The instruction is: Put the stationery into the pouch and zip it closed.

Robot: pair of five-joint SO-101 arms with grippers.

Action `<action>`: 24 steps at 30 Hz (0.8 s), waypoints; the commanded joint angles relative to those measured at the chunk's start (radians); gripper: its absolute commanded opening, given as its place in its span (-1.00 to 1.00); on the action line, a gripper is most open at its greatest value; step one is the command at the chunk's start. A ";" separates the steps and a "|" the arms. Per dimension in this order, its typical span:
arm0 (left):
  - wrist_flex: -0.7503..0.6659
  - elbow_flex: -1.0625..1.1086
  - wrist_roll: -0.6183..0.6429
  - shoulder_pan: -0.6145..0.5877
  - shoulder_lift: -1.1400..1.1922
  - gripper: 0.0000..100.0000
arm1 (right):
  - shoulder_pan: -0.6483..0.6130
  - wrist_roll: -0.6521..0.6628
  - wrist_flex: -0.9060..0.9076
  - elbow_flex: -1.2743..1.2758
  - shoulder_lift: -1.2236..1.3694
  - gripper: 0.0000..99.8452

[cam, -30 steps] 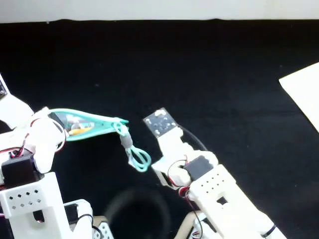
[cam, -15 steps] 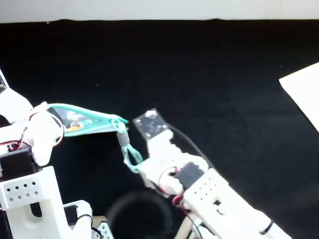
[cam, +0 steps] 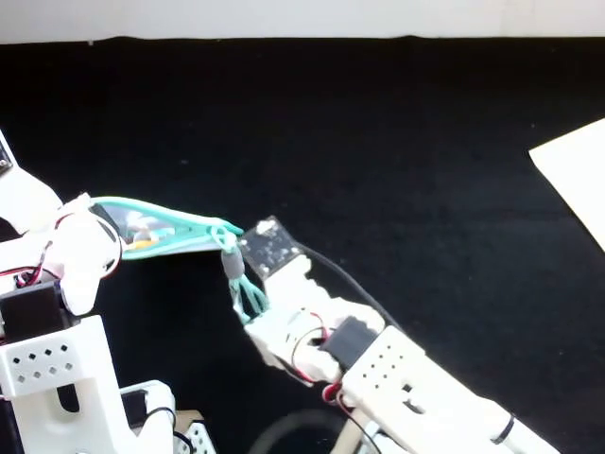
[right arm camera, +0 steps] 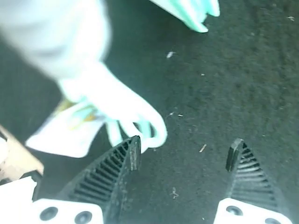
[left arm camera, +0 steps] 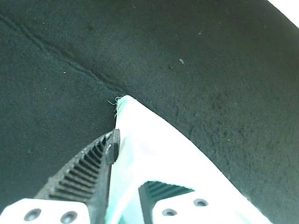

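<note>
Black felt covers the table (cam: 397,142), and over it the mint pouch (cam: 165,236) is held at one end by the left pincer (left arm camera: 128,172), clamped on its fabric. Stationery (cam: 144,236) shows inside, so loading looks done and zipping looks like what remains. The right pincer (right arm camera: 182,151) stands wide apart and holds nothing, with the zip's cord loop (right arm camera: 140,126) just beside one fingertip
</note>
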 commanded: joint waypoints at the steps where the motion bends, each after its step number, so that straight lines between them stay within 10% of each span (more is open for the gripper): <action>1: -0.012 -0.002 0.003 -0.015 0.028 -0.99 | -0.010 0.008 -0.016 -0.015 -0.021 -0.41; 24: -0.008 -0.002 0.003 -0.015 0.028 -0.99 | 0.113 0.066 -0.464 0.220 0.013 -0.41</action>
